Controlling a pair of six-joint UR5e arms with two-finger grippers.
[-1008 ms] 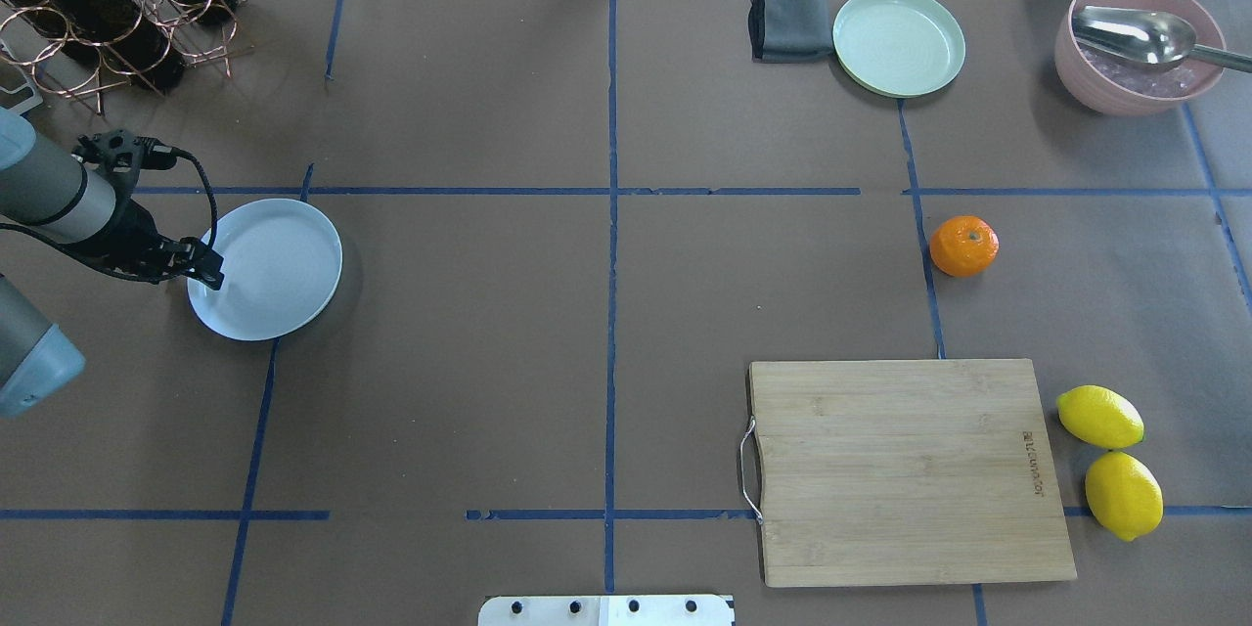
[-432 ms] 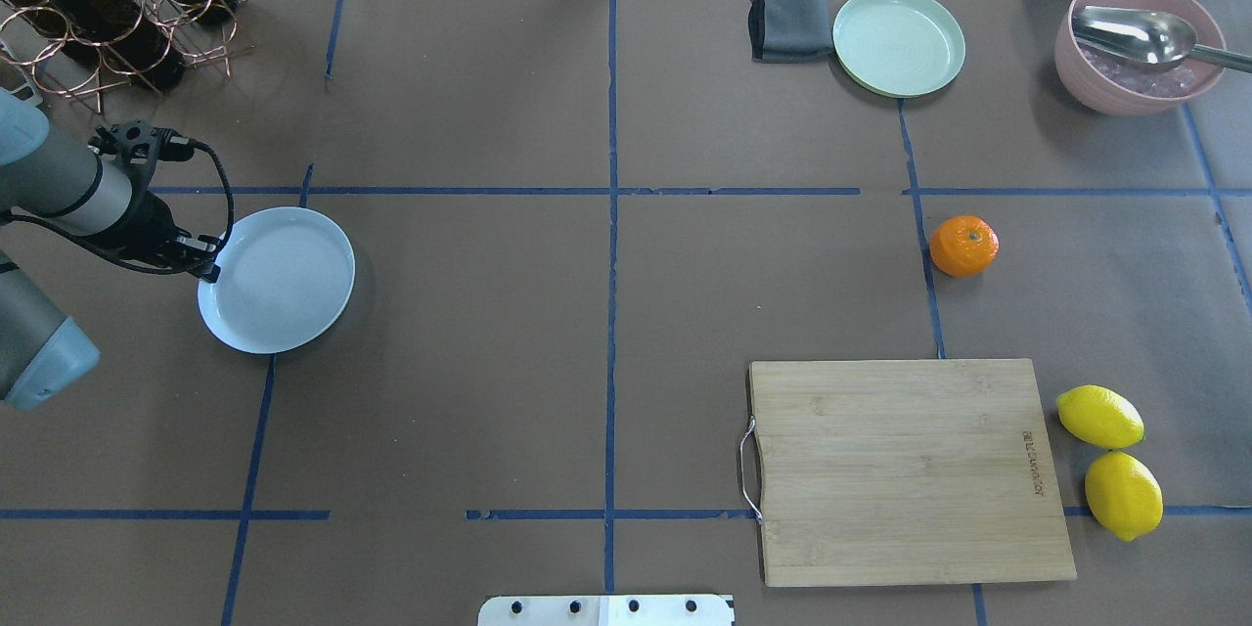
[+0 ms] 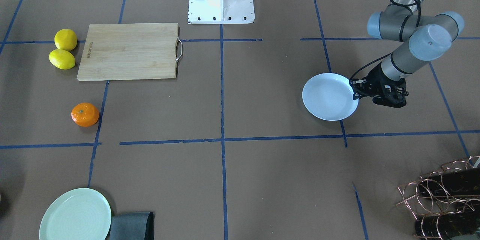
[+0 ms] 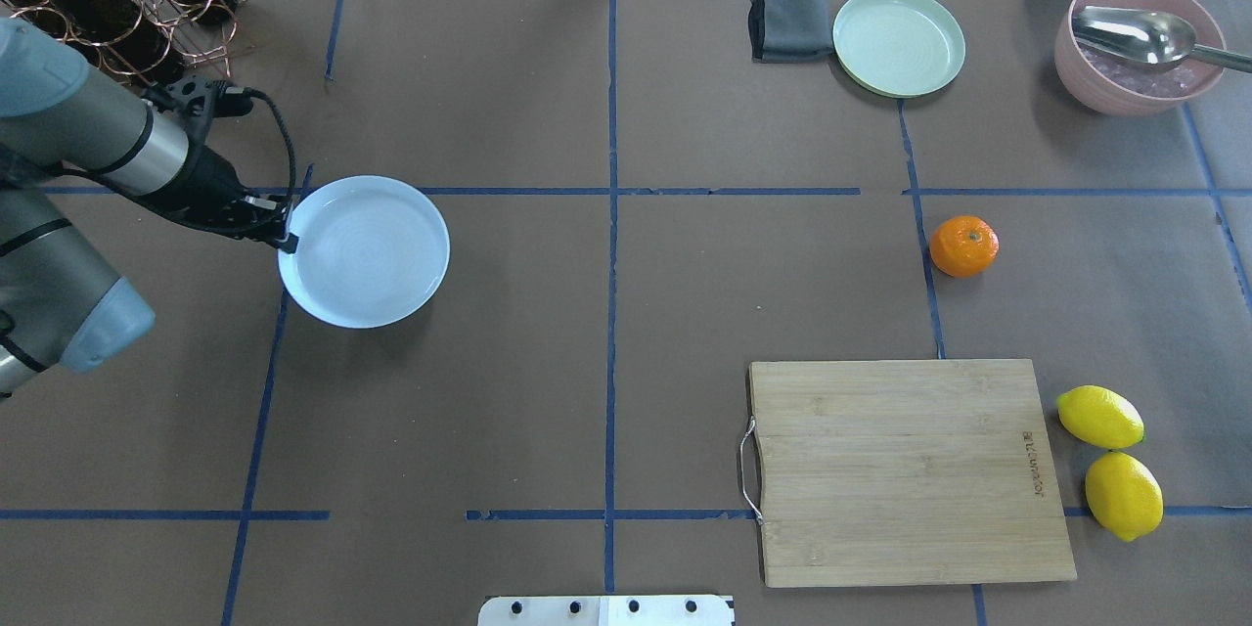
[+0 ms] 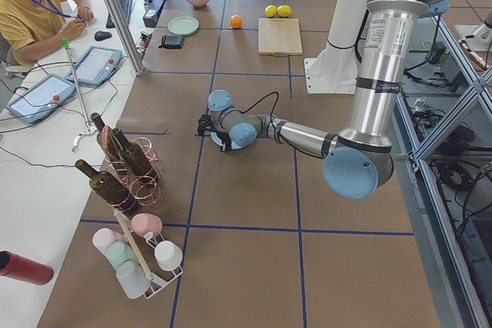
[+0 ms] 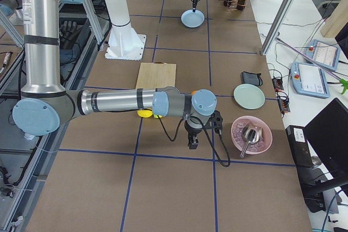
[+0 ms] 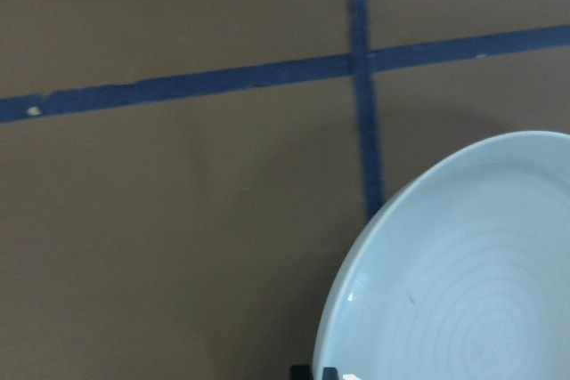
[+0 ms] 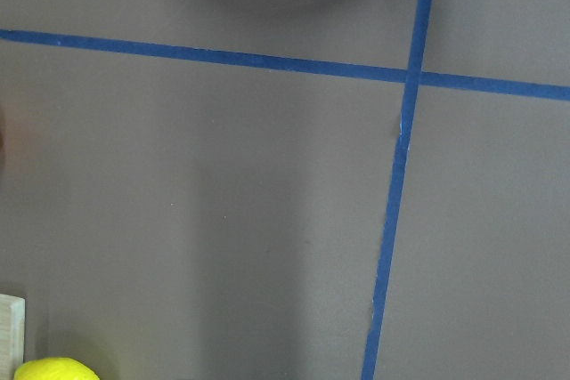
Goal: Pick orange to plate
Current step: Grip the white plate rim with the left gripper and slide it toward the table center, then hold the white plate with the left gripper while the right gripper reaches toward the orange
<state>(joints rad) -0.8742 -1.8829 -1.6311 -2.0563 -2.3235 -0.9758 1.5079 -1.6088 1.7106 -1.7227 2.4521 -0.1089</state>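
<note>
The plate (image 4: 367, 249) has travelled rightward toward the table's middle, carried by the left gripper (image 4: 285, 238), which is clamped on its left rim; the orange (image 4: 963, 245) lies well apart on the right half, beyond the cutting board (image 4: 910, 469); the right gripper (image 6: 192, 140) hangs near the pink bowl (image 6: 251, 134); I cannot tell whether it is open or closed.
</note>
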